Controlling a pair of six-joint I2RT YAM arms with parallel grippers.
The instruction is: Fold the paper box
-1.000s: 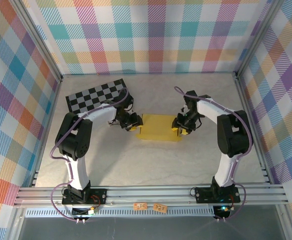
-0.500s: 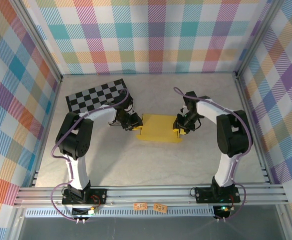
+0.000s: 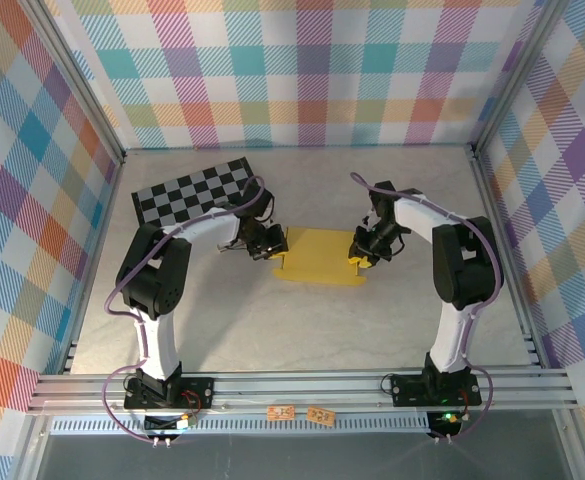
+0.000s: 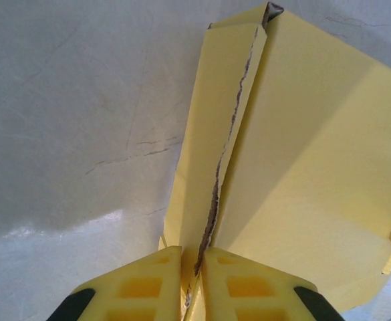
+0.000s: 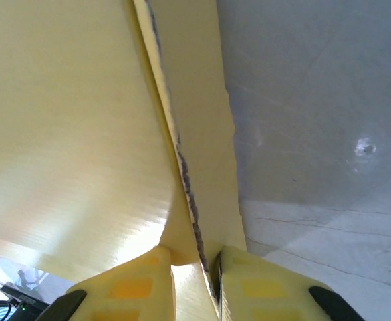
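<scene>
Paper box (image 3: 320, 256) lying mid-table (image 3: 302, 330), its 2 upturned ends pinched by the closed left gripper (image 3: 268, 248) and right gripper (image 3: 360, 253); you should judge it light, flimsy card, best held near the creases.

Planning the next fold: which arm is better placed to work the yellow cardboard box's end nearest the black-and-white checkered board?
Left. The left gripper pinches that end's flap of the yellow cardboard box, nearest the black-and-white checkered board; the right gripper pinches the opposite end.

no legible text, labels, numbers or signs anywhere
</scene>
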